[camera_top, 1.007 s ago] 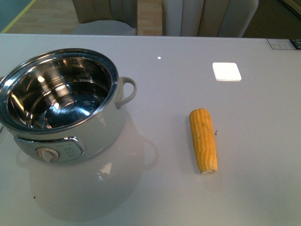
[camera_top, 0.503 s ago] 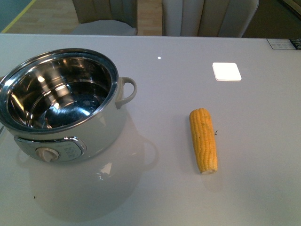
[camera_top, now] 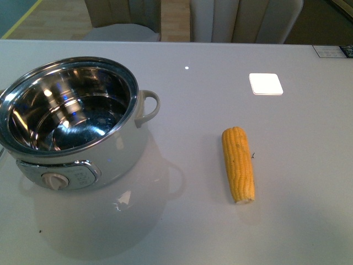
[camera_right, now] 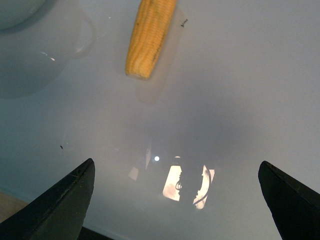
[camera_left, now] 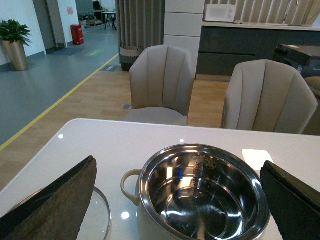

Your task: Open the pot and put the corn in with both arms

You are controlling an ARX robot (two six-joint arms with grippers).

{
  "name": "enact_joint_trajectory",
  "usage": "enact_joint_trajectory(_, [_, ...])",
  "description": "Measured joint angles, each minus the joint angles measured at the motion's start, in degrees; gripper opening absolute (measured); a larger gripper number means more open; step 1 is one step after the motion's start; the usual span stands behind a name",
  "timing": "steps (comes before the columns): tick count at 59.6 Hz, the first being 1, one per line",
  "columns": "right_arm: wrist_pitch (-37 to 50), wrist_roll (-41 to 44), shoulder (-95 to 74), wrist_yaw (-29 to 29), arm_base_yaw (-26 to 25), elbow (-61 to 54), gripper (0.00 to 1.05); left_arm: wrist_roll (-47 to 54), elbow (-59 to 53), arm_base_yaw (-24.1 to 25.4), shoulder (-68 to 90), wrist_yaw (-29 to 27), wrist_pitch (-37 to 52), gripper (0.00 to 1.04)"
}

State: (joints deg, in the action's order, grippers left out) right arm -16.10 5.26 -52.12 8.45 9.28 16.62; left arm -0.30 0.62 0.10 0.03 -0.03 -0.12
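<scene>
The white pot stands uncovered at the table's left, its shiny steel inside bare, a dial on its front panel. The yellow corn lies flat on the table to the pot's right, well apart from it. Neither arm shows in the front view. In the left wrist view my left gripper hangs open short of the pot, its dark fingers wide on either side. My right gripper is open above bare table, short of the corn. A glass lid lies flat beside the pot.
A white square patch sits on the table's far right. Two beige chairs stand beyond the far edge. A small dark speck lies next to the corn.
</scene>
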Motion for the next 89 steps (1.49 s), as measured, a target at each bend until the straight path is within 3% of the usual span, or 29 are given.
enact_joint_trajectory(13, [21.1, -3.2, -26.2, -7.6, 10.0, 7.7, 0.96, 0.0, 0.0, 0.0, 0.0, 0.0, 0.0, 0.98])
enact_joint_trajectory(25, [28.9, -7.2, -49.4, -11.9, 13.6, 17.8, 0.96, 0.0, 0.0, 0.0, 0.0, 0.0, 0.0, 0.98])
enact_joint_trajectory(64, [28.5, -9.1, -75.5, -13.3, 13.4, 34.8, 0.96, 0.0, 0.0, 0.0, 0.0, 0.0, 0.0, 0.98])
enact_joint_trajectory(68, [27.7, -9.2, -76.2, -12.2, 13.3, 35.1, 0.89, 0.0, 0.0, 0.0, 0.0, 0.0, 0.0, 0.98])
enact_joint_trajectory(82, [25.8, -10.6, -76.6, -9.0, 13.3, 35.0, 0.47, 0.0, 0.0, 0.0, 0.0, 0.0, 0.0, 0.98])
enact_joint_trajectory(89, [26.0, -11.0, -76.3, -8.8, 13.2, 34.2, 0.34, 0.0, 0.0, 0.0, 0.0, 0.0, 0.0, 0.98])
